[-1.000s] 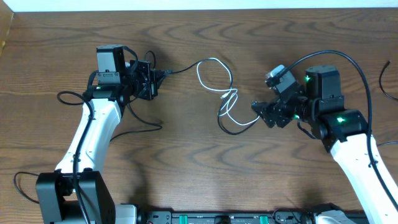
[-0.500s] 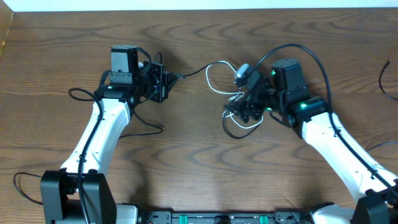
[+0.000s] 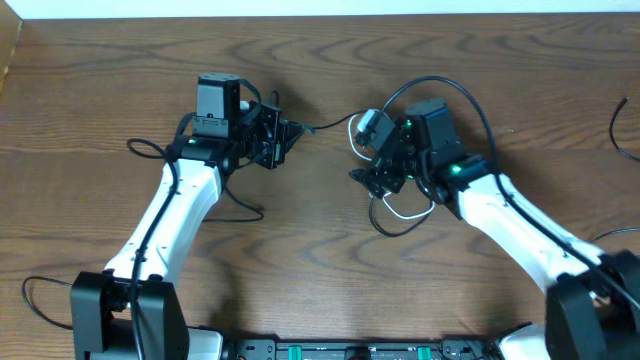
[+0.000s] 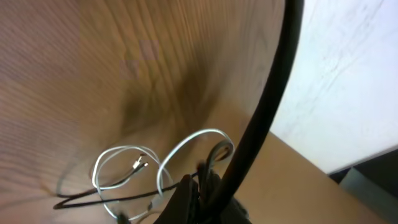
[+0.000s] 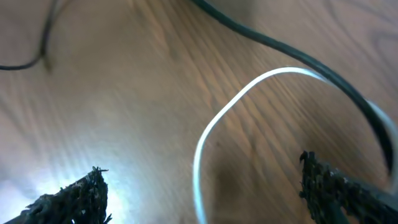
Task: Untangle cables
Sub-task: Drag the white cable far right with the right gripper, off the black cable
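Left arm (image 3: 165, 215) reaches up from the near left corner, white link angled toward the middle, wrist turned so the left tool (image 3: 285, 135) points right across the tabletop (image 3: 320, 270). Its fingers are pinched together on the thin black cable (image 3: 325, 124). The cord leaves the tip and runs right in a shallow curve.

In the left wrist view the dark fingers (image 4: 193, 196) sit at the bottom edge, with the black cable (image 4: 106, 199) trailing left from them. A thick glossy arm wire (image 4: 267, 106) cuts across the picture.

Right arm (image 3: 510, 215) comes in from the near right, elbow low, wrist tipped down toward the centre. The right tool (image 3: 368, 180) hovers over the white cable (image 3: 400, 213), whose smooth loop peeks out on the near side.

From the right wrist camera the tool (image 5: 205, 193) is spread wide, its rough, grainy black fingertips (image 5: 74, 199) in opposite corners. The white cable (image 5: 249, 90) arcs between them, untouched. The tabletop is brown wood with bold wavy grain.
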Controlling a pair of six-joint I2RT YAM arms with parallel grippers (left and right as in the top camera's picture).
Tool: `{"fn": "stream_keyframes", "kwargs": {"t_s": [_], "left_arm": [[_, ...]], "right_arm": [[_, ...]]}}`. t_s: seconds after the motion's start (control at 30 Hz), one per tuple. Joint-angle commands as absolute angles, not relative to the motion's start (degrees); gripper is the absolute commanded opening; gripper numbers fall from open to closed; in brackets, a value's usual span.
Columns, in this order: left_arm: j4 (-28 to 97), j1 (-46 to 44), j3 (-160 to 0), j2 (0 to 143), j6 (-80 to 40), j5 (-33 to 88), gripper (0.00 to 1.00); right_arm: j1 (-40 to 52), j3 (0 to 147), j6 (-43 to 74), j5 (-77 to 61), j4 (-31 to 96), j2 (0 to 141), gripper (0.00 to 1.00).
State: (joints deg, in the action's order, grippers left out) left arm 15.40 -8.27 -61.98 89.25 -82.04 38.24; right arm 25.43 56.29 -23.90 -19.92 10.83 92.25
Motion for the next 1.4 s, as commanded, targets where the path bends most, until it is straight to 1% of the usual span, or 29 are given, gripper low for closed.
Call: {"fn": "stream_keyframes", "kwargs": {"t_s": [0.0,0.07,0.17,0.2,0.23,0.3,0.37,0.4,0.53,0.67,0.87,1.1,1.23,1.37], "left_arm": [[15.59,-8.34,-63.11,89.80,-80.86,41.87,0.08],[15.59,-8.34,-63.11,89.80,-80.84,42.28,0.08],[15.59,-8.34,-63.11,89.80,-80.86,42.57,0.08],[15.59,-8.34,-63.11,89.80,-80.86,42.72,0.08],[15.59,-8.34,-63.11,89.80,-80.86,42.70,0.08],[15.57,-8.34,-63.11,89.80,-80.86,42.61,0.08],[15.57,-8.32,-63.11,89.80,-80.84,41.10,0.08],[15.59,-8.32,-63.11,89.80,-80.82,38.33,0.08],[15.79,-8.32,-63.11,89.80,-79.48,28.93,0.08],[18.35,-8.27,-63.11,89.82,-78.81,16.38,0.08],[24.64,-6.96,-63.11,89.82,-76.93,0.21,0.08],[33.26,-3.07,-63.11,89.82,-76.71,-10.04,0.08],[37.85,-0.40,-63.09,89.82,-76.71,-14.50,0.08],[41.15,2.57,-63.09,89.82,-76.71,-19.38,0.08]], "right_arm": [[25.65,56.77,-24.27,-16.56,9.52,95.64,0.97],[25.65,56.77,-24.05,-15.88,8.84,97.14,0.91],[25.58,56.77,-22.74,-15.75,8.12,98.35,0.77],[25.58,56.77,-22.72,-15.75,8.14,98.54,0.67],[25.58,56.77,-22.70,-15.75,8.29,98.59,0.51],[25.58,56.77,-22.15,-15.77,8.56,98.59,0.28],[25.61,56.80,-20.25,-16.05,8.78,98.48,0.07],[25.61,56.82,-19.22,-17.61,9.52,98.15,0.01],[25.58,56.88,-18.70,-22.90,12.78,95.70,0.01],[25.52,56.88,-18.41,-23.51,16.64,90.65,0.01],[24.01,56.88,-18.41,-23.46,20.91,78.02,0.01],[18.72,56.88,-18.37,-19.59,22.79,62.46,0.01],[13.28,56.88,-18.22,-13.69,23.68,55.02,0.01],[7.64,56.88,-18.26,-8.32,24.60,50.94,0.01]]}}
